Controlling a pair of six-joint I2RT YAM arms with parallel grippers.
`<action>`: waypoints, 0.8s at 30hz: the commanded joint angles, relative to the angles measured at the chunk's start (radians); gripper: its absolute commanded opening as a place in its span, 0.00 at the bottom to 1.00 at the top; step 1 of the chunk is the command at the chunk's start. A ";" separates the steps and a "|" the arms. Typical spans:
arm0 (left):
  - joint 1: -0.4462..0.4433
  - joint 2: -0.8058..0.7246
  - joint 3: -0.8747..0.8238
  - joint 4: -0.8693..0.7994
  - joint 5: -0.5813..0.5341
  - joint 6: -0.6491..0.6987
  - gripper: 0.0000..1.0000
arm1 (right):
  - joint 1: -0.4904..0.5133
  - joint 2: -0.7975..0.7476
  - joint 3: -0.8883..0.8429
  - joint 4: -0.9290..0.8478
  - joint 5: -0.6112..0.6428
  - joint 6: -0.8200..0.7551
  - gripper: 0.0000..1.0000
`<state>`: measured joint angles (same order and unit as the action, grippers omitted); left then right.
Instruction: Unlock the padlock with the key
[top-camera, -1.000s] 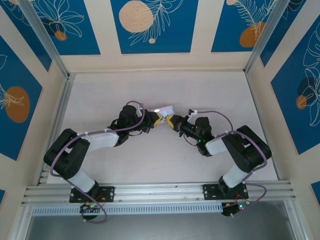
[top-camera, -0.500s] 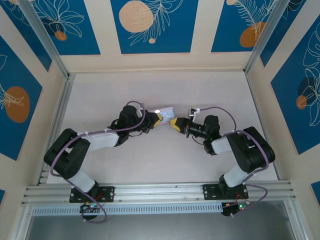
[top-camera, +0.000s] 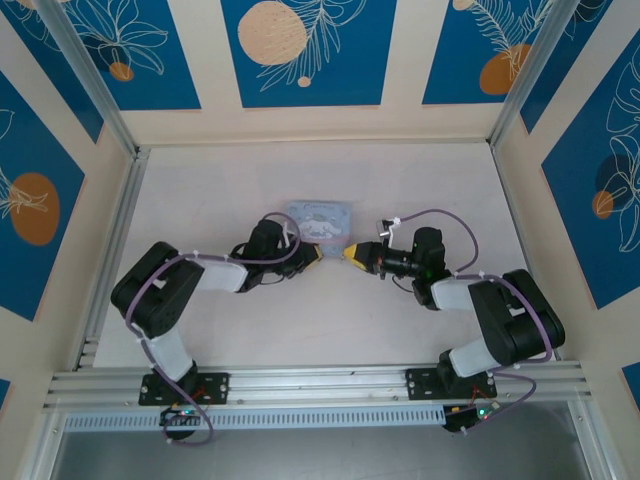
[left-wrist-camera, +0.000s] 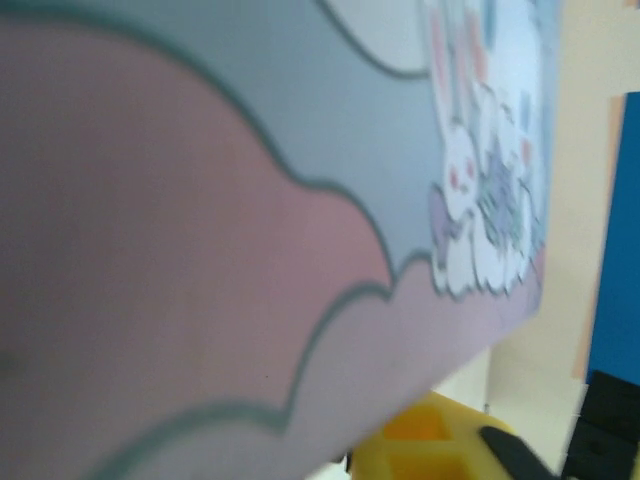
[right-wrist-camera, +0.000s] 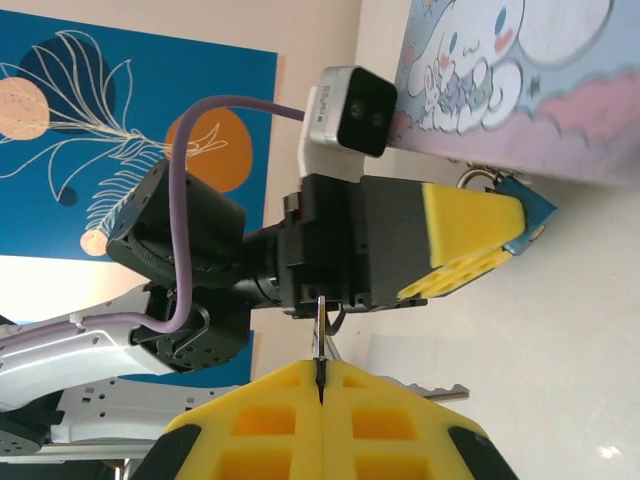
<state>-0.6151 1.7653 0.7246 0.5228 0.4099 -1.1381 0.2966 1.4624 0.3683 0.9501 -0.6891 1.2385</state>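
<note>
Padlock (right-wrist-camera: 527, 212) — teal, clamped at tips of left gripper (right-wrist-camera: 505, 238), just in front of tin (right-wrist-camera: 520, 80). Key (right-wrist-camera: 320, 338) pinched in right gripper (right-wrist-camera: 320, 375), fingers together on it — padlock ahead, up-right, near but apart.

Key (right-wrist-camera: 320, 342) in right hand (right-wrist-camera: 322, 374); padlock (right-wrist-camera: 527, 207) beyond

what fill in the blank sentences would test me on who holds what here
The left gripper is shut on the small teal ____.
The right gripper is shut on the thin metal ____.
The fingers of both grippers are ____ in colour.
The drawing on the ____ shows a white cartoon animal.

Missing words: padlock; key; yellow; tin.
</note>
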 joint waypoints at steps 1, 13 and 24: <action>0.008 0.008 0.012 -0.017 0.006 0.060 0.24 | -0.008 -0.016 -0.008 -0.062 -0.015 -0.050 0.00; 0.009 -0.127 -0.027 -0.177 0.010 0.163 0.70 | -0.016 -0.013 0.013 -0.124 -0.054 -0.095 0.00; 0.010 -0.247 0.114 -0.377 0.155 0.294 0.74 | -0.015 0.005 0.075 -0.152 -0.143 -0.116 0.00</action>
<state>-0.6113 1.5177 0.7799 0.1993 0.4679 -0.9035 0.2874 1.4628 0.4095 0.8139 -0.7734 1.1503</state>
